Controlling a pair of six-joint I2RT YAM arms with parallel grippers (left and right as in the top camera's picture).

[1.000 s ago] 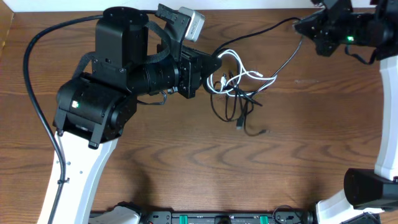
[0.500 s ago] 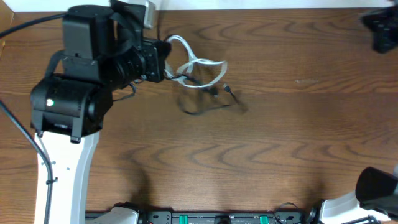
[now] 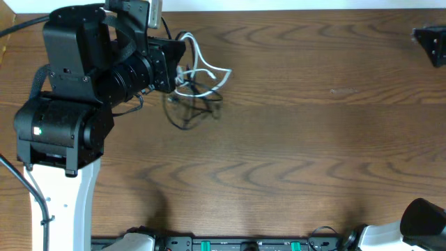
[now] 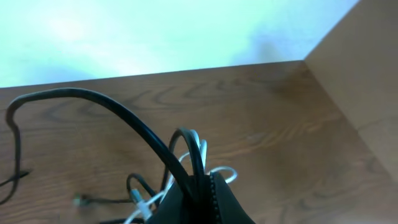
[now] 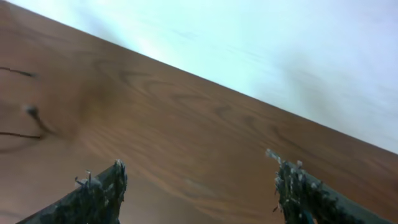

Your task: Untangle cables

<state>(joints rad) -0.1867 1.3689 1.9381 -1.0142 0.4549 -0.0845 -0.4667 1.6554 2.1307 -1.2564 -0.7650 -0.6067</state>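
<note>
Overhead: the left gripper (image 3: 180, 70) sits near the upper left of the table (image 3: 293, 153), with the cables (image 3: 194, 97), black strands and one white loop, hanging in the air from its tip, and the right gripper (image 3: 431, 43) well apart at the far right edge. Left wrist: the fingers (image 4: 217, 199) are pressed together, pinching black and white strands that loop up out of them. Right wrist: the two fingers (image 5: 102, 190) stand spread above the wood, gripping nothing, with blurred dark cord ends near the left edge.
</note>
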